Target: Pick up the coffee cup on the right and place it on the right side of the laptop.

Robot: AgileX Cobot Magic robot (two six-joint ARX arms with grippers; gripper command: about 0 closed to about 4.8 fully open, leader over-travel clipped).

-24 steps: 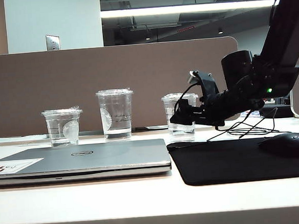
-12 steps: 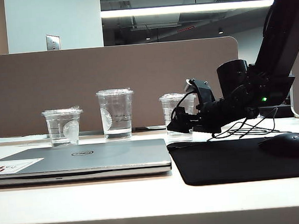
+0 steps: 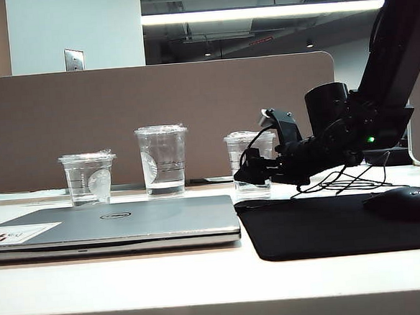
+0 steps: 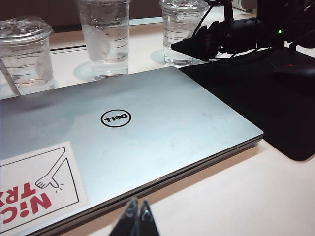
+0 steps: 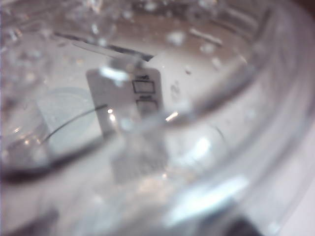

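Observation:
The coffee cup [image 3: 240,155] stands on the right of the row, on the table behind the mouse mat; it also shows in the left wrist view [image 4: 181,29]. My right gripper [image 3: 258,148] reaches in from the right, open, with its fingers on either side of the cup. The clear wall of the cup [image 5: 162,123] fills the right wrist view, and the dark fingertips show blurred at its bottom edge. The closed silver laptop [image 3: 128,221] [image 4: 157,118] lies flat at the front left. My left gripper [image 4: 137,214] hovers shut near the laptop's front edge, holding nothing.
A short clear cup [image 3: 89,179] and a taller one [image 3: 163,161] stand behind the laptop. A black mouse mat [image 3: 330,225] with a mouse [image 3: 408,203] lies right of the laptop. Cables [image 3: 345,182] trail behind it. A brown partition [image 3: 156,111] closes the back.
My right gripper has come down and moved left, further around the coffee cup. The cup looks nudged slightly left. The left gripper is still.

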